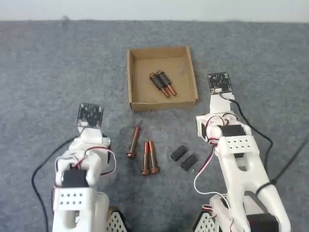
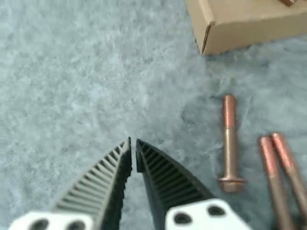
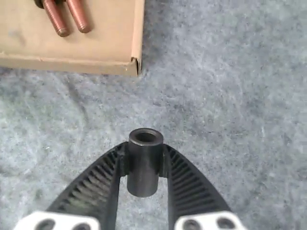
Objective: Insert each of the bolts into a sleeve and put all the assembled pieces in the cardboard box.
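Note:
My right gripper point(image 3: 145, 149) is shut on a black sleeve point(image 3: 144, 175), held upright with its bore facing up, just off the front right corner of the cardboard box point(image 3: 72, 60). In the box point(image 1: 136, 77) lie two assembled pieces point(image 1: 162, 83). My left gripper point(image 2: 133, 144) is shut on nothing, over bare carpet beside a copper bolt point(image 2: 229, 139). Three loose bolts lie between the arms: one apart point(image 1: 133, 141) and a touching pair point(image 1: 149, 157). Two black sleeves point(image 1: 178, 153) point(image 1: 189, 162) lie to the right of them.
Grey carpet covers the table. The left arm point(image 1: 77, 179) and the right arm point(image 1: 239, 154) stand at the front, either side of the loose parts. Cables trail from the cameras on both arms. A pale wall runs along the back edge.

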Available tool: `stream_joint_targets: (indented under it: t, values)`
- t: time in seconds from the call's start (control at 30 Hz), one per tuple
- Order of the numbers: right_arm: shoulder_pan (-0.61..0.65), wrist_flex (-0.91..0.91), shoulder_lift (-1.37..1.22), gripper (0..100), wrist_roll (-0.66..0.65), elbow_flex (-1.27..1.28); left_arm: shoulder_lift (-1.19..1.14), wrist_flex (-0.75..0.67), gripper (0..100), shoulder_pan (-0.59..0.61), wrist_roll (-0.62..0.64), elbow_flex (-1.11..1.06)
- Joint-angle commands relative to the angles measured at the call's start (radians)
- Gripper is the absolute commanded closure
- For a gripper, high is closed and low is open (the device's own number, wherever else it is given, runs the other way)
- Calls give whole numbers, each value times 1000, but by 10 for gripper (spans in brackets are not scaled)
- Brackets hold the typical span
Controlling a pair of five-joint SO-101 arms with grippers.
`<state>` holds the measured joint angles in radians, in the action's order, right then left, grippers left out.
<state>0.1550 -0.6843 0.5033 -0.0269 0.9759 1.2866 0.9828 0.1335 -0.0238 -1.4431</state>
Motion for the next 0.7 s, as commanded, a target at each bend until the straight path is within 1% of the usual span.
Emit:
stream_joint_targets:
  t: [0.0, 0.13, 0.33, 0.4, 0.5, 0.67]
  values:
    - [-13, 21, 53, 991, 6, -6, -203, 9, 987, -11, 31, 162]
    - [-13, 21, 48, 991, 5, -6, -384, 11, 987, -75, 34, 255]
    - [-13, 21, 48, 991, 5, -6, -488, 6, 987, -279, 41, 289]
    - [-13, 21, 48, 991, 5, -6, -526, 3, 987, -327, 94, 308]
    - [-13, 21, 48, 991, 5, -6, -617, 5, 949, -347, 190, 374]
    - [-13, 22, 48, 991, 5, -6, -789, 3, 836, -350, 201, 460]
